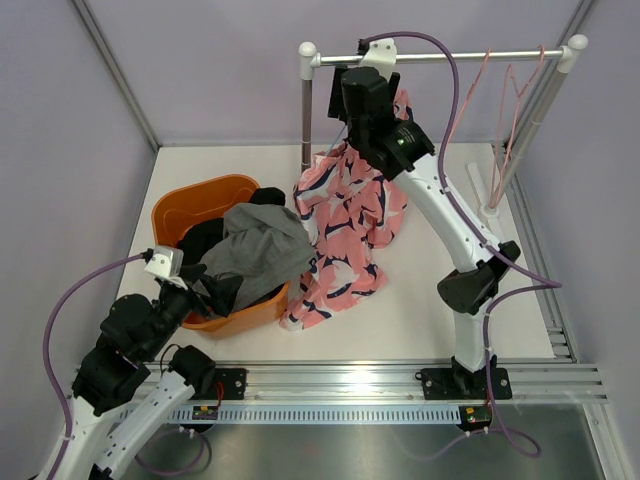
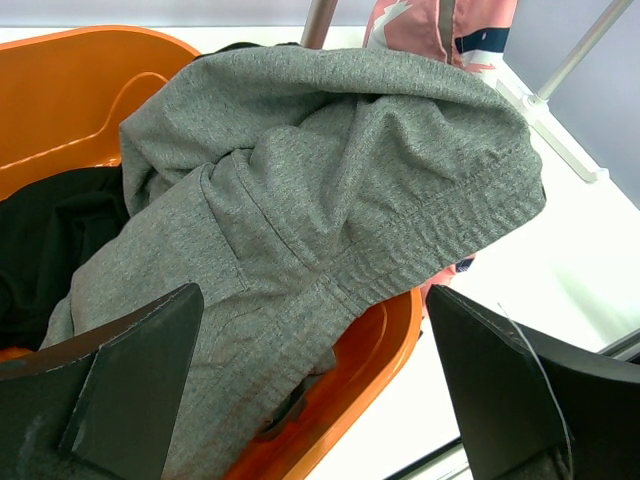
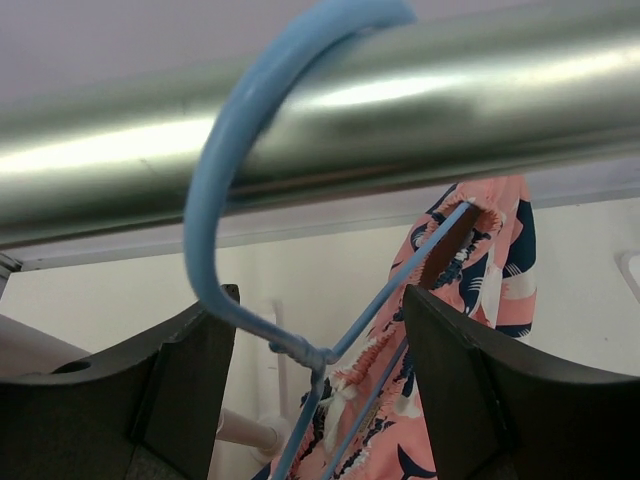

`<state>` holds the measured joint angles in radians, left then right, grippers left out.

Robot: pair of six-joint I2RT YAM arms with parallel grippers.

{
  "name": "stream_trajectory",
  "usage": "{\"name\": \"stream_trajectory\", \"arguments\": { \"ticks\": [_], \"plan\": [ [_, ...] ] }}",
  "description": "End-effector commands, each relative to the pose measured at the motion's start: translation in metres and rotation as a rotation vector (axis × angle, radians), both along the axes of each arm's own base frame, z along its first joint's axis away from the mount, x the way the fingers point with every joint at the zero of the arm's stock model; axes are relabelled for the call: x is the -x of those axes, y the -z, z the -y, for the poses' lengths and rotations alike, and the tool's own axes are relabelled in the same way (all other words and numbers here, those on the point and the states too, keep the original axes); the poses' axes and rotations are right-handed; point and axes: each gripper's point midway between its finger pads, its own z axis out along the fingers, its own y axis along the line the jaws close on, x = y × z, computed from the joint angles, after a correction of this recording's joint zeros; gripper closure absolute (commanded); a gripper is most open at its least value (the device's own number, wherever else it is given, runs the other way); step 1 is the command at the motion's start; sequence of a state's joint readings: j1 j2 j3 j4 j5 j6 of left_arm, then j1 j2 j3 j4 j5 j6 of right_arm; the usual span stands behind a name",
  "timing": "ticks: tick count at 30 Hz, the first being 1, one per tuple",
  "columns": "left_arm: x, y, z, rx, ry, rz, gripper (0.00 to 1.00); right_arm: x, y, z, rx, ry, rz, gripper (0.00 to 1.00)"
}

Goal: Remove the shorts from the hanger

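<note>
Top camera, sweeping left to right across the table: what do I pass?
Orange basket → pink patterned shorts → empty pink hangers. The grey garment overlaps the basket, so it is left out.

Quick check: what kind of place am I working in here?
Likely a lab test cell staged as a laundry corner: a metal clothes rail, a blue hanger hooked on it, and an orange laundry basket.

We hold one tool low and one high
Our left tool [image 2: 312,340] hangs low, fingers spread wide; our right tool [image 3: 318,330] is up high, fingers apart too.
</note>
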<state>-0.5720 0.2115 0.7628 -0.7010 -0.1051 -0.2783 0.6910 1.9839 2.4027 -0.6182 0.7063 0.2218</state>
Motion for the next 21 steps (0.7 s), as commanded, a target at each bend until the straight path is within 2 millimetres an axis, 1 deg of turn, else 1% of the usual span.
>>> {"name": "stream_trajectory", "arguments": {
  "ticks": [1,4,6,9,10,15,16,21],
  "plan": [
    [-0.003,-0.009,0.005,0.009,0.018,0.034,0.01,-0.003,-0.018,0.014,-0.055,0.049,0.047,0.27],
    [-0.003,-0.008,0.006,0.005,0.021,0.029,0.01,-0.004,-0.018,0.016,-0.052,0.046,0.043,0.33],
    [-0.004,-0.008,0.005,0.005,0.019,0.029,0.01,-0.005,-0.016,0.016,-0.051,0.037,0.038,0.4],
    [-0.003,-0.009,0.005,0.006,0.019,0.03,0.01,-0.006,-0.013,0.017,-0.057,0.025,0.024,0.45],
    [-0.003,-0.009,0.005,0.006,0.019,0.03,0.01,-0.007,-0.011,0.018,-0.054,0.028,0.021,0.49],
    [-0.004,-0.008,0.006,0.003,0.021,0.025,0.01,-0.006,-0.009,0.021,-0.049,0.021,0.01,0.55],
    [-0.004,-0.007,0.007,0.002,0.023,0.024,0.01,-0.006,-0.008,0.022,-0.047,0.021,0.006,0.58],
    [-0.004,-0.008,0.007,0.003,0.023,0.025,0.01,-0.005,-0.005,0.026,-0.041,0.014,-0.003,0.67]
  ]
}}
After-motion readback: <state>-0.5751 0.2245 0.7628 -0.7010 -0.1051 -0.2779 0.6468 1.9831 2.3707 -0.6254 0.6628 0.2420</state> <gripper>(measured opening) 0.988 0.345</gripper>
